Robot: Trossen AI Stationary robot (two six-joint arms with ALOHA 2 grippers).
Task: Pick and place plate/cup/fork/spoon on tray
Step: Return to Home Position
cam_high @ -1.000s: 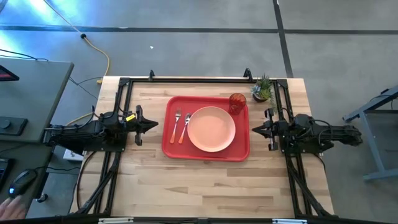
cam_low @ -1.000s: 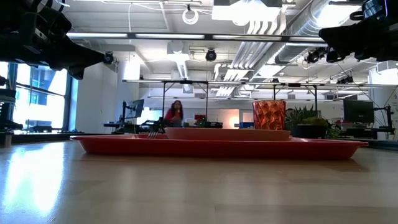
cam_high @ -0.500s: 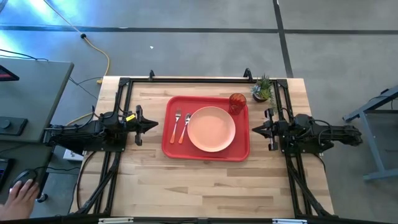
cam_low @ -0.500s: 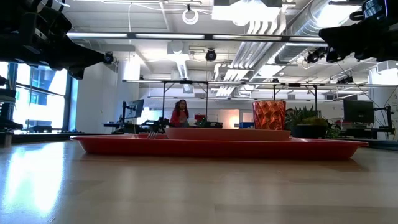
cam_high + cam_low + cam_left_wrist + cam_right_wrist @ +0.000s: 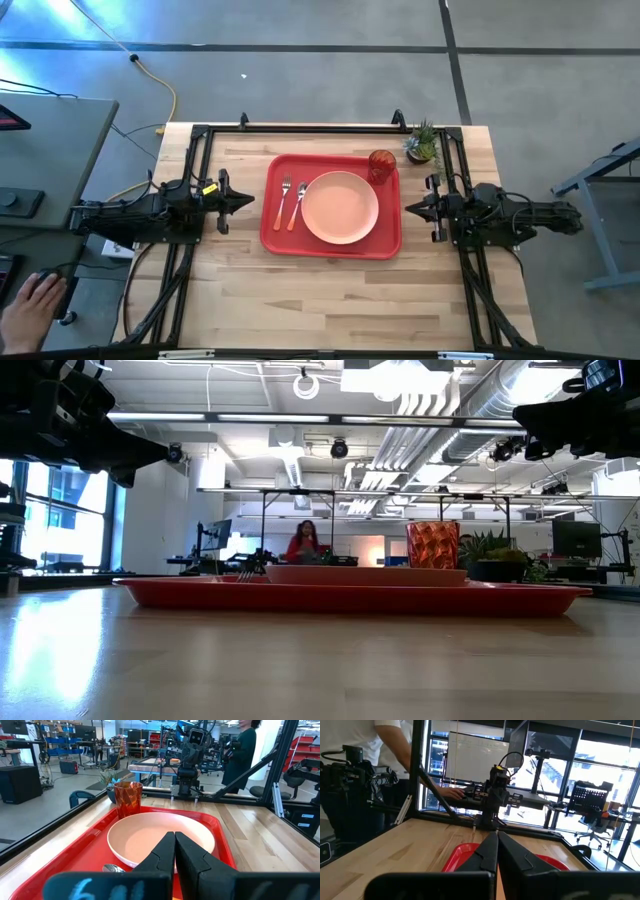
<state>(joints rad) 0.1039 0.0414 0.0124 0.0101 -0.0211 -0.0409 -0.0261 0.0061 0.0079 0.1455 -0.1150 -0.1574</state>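
The red tray (image 5: 330,249) lies flat at mid-table on the wooden table (image 5: 330,300), long side across. The peach-orange plate (image 5: 340,207) sits inside it, right of centre. The red-orange cup (image 5: 381,164) stands upright in the tray's far right corner, just beside the plate's rim; contact between the two cannot be determined. The fork (image 5: 284,200) and the spoon (image 5: 297,205) lie side by side in the tray's left portion, heads toward the far edge, the spoon nearer the plate. In the left wrist view the spoon's bowl lies close against the plate's rim. All four items are on the tray. The left gripper (image 5: 250,200) hangs above the table just off the tray's left edge, pointed at the tray, fingers pressed together with nothing between them. The right gripper (image 5: 408,208) hangs just off the tray's right edge, facing the left one, fingers likewise closed and empty. The low view shows both arms raised clear of the tabletop. A small potted plant (image 5: 423,143) stands near the table's far right corner, outside the tray.
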